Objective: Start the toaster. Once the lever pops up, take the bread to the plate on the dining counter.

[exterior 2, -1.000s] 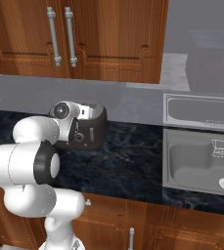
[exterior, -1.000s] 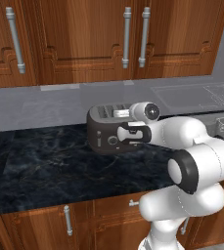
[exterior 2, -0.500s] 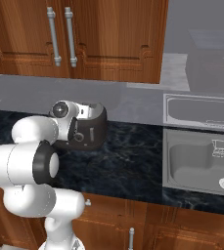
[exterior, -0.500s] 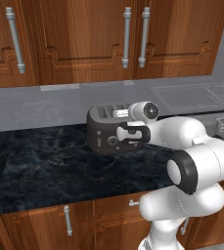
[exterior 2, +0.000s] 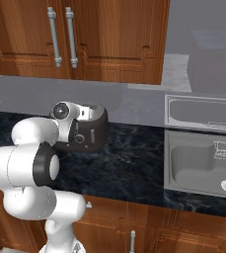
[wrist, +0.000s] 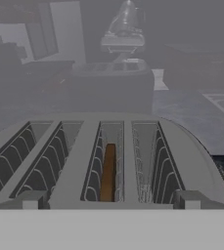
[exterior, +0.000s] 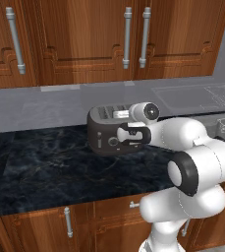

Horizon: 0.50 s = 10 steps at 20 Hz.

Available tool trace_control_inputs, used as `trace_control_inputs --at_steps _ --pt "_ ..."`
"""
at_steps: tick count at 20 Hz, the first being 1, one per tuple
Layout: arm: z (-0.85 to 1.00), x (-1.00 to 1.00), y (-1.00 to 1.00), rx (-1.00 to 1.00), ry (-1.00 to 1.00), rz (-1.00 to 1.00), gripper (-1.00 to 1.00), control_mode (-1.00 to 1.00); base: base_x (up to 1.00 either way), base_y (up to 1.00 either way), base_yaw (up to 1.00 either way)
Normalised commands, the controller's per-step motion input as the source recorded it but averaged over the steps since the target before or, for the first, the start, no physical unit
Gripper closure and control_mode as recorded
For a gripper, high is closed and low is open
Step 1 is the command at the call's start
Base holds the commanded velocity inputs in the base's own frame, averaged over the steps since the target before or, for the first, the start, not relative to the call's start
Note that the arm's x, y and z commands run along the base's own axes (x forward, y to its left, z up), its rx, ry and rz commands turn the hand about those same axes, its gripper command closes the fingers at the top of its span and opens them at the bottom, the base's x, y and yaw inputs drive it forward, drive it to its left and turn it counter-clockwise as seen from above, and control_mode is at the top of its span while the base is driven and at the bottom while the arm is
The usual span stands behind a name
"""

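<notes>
On the black marbled worktop (exterior: pixel 60 167), below the wood wall cabinets (exterior: pixel 84 39), stands the toaster (exterior: pixel 106 132), a squat dark grey unit with four slots and round knobs on its front face. In the right base view the toaster (exterior 2: pixel 92 131) sits to the left of the steel sink (exterior 2: pixel 201 165), well apart from it. The end effector (wrist: pixel 108 199) is positioned directly over the near edge of the toaster (wrist: pixel 191 161), its fingers spread wide and gripping nothing; one fingertip (wrist: pixel 33 199) and the other frame the slot openings in the hand view. The bread (wrist: pixel 108 173), a thin brown slice, stands upright inside the third slot from the left as seen from the hand view, sunk below the toaster's top surface. The remaining three slots show bare wire guides. In the left base view the white arm (exterior: pixel 192 162) reaches across from the right side of the toaster, its wrist beside the toaster's front.
</notes>
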Motion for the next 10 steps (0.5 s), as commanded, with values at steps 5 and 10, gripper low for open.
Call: trace_control_inputs --at_steps 5,10 --pt "0.0 0.0 0.0 0.0 0.0 0.0 -1.0 -1.0 0.0 0.0 0.0" --pt "0.0 0.0 0.0 0.0 0.0 0.0 -1.0 -1.0 0.0 0.0 0.0"
